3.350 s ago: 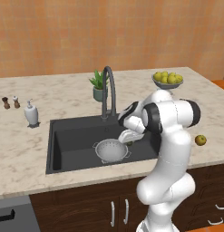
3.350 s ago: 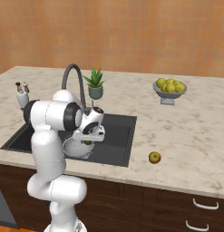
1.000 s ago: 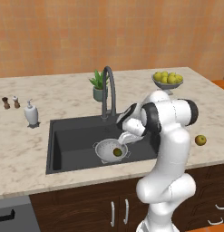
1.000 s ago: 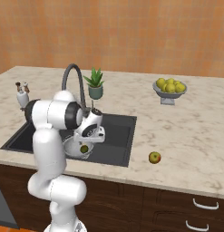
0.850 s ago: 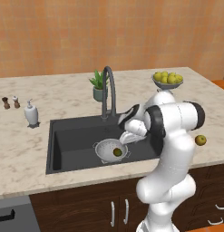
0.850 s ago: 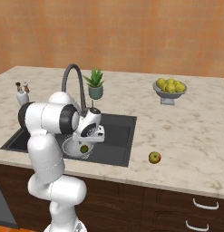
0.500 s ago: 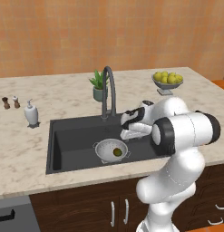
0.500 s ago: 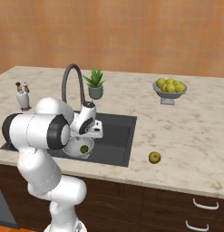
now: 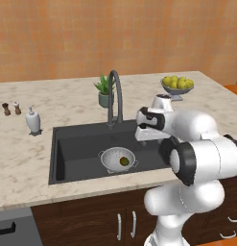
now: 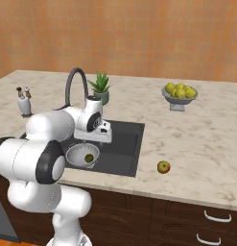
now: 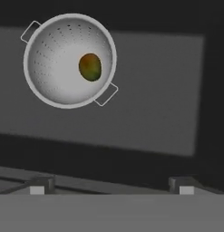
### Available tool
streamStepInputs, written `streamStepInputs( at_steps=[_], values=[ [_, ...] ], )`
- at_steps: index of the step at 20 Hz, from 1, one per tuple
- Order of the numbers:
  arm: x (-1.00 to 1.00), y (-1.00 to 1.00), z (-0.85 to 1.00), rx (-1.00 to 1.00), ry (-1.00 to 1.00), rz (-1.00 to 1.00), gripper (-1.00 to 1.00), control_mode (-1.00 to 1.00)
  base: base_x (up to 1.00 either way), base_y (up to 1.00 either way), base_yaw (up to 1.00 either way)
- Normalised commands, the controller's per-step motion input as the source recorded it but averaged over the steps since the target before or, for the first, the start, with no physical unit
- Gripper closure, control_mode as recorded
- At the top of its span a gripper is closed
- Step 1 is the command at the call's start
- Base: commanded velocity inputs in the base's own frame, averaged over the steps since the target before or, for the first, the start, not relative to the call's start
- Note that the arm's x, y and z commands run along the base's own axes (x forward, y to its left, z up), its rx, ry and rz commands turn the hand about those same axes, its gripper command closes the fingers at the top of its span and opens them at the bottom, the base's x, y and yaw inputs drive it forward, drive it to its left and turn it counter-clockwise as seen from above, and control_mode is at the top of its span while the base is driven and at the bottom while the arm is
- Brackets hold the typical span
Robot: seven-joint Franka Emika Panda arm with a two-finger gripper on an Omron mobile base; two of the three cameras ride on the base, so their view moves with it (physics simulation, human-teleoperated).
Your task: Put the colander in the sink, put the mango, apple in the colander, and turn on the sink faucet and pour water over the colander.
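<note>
In the hand view we see the colander [image 11: 69,60] at the upper left of the frame, resting on the floor of the sink [image 11: 168,113], with the mango [image 11: 90,67] lying inside it right of its centre. Our gripper [image 11: 111,186] hangs above the basin with its two tips spread wide at the bottom edge, holding nothing. In the right base view the apple [image 10: 163,166] sits on the counter [image 10: 201,149] at centre right of the frame, well apart from the sink, and the sink faucet [image 9: 115,96] arches over the basin's back edge in the left base view.

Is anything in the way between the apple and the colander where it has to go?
Nothing visible blocks it. The apple sits alone on the counter right of the sink; the colander holds just the mango, with room beside it.
</note>
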Motion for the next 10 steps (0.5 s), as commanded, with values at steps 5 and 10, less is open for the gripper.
streamStepInputs(
  at_steps=[5,10],
  values=[
    [-0.69,-0.50,0.23,-0.02,0.05,-0.14,-1.00,-1.00,0.00,0.00,0.00],
    [-0.49,-0.45,0.16,-0.07,0.00,-0.11,-1.00,-1.00,0.00,0.00,0.00]
  ],
)
